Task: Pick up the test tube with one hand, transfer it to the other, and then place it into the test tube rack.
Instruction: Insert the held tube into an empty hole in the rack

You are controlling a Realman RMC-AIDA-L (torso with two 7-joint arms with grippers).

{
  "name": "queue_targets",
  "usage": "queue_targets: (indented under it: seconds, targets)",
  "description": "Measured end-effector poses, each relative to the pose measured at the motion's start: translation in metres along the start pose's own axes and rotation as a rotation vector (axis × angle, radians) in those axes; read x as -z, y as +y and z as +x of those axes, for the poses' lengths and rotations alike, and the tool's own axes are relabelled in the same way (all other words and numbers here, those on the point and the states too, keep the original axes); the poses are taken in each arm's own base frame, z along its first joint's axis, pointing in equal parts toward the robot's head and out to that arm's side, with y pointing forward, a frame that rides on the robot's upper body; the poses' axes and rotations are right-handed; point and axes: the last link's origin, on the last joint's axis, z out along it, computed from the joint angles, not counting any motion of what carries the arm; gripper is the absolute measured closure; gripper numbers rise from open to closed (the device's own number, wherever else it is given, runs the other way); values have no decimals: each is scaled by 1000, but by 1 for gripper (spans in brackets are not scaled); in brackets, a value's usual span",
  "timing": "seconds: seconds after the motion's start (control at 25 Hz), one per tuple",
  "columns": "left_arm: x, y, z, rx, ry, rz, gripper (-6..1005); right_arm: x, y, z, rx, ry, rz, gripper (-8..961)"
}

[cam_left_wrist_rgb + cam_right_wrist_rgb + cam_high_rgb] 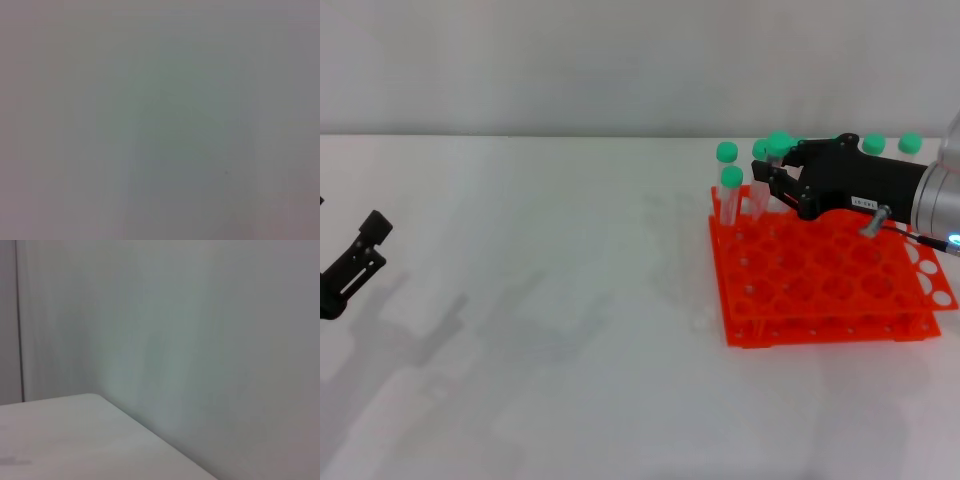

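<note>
The orange-red rack (825, 275) sits on the white counter (540, 300) toward the robot's right, its two tiers of round holes facing up. The right end effector (772, 178), black with a small white label on its body and a silver wrist behind it, reaches in from the right edge of the head view and hangs over the rack's far left corner. Its fingers are closed on a tube (765, 190), whose green cap shows just above the fingertips while the clear body drops toward the rack's back row; whether its lower end has entered a hole cannot be told. Just beside it on the left stand three more green-capped tubes: one (730, 195) upright in the rack's corner hole, the other two with only their caps plainly visible a little farther back. Four further green caps (873, 143) (910, 142) peek out behind the arm along the rack's far edge. The left end effector (358, 255) is well apart from all this, raised above the counter at the left edge of the head view, holding nothing; its fingers are fully open. The left wrist view shows only a blank grey surface. The right wrist view shows a corner of the counter (75, 440) against a plain wall (200, 340), with no fingers in sight.
</note>
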Motion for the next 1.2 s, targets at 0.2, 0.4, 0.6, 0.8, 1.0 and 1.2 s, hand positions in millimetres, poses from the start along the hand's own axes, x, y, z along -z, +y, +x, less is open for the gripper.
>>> queue_targets:
  seconds: [0.2, 0.4, 0.6, 0.8, 1.0, 1.2]
  targets:
    - [-2, 0, 0, 0, 3, -3, 107, 0, 0, -1, 0, 1, -3, 745]
    - [-2, 0, 0, 1, 3, -4, 107, 0, -3, 3, 3, 21, 17, 745]
    - [-3, 0, 1, 1, 4, -5, 107, 0, -5, 5, 10, 35, 32, 744]
    - [-3, 0, 1, 1, 4, -6, 107, 0, -5, 7, 13, 45, 37, 744]
    - [-3, 0, 0, 1, 4, -6, 107, -1, -4, 8, 20, 54, 31, 745]
    - [-3, 1, 0, 4, 3, -6, 107, -5, 0, 7, 30, 61, 20, 745]
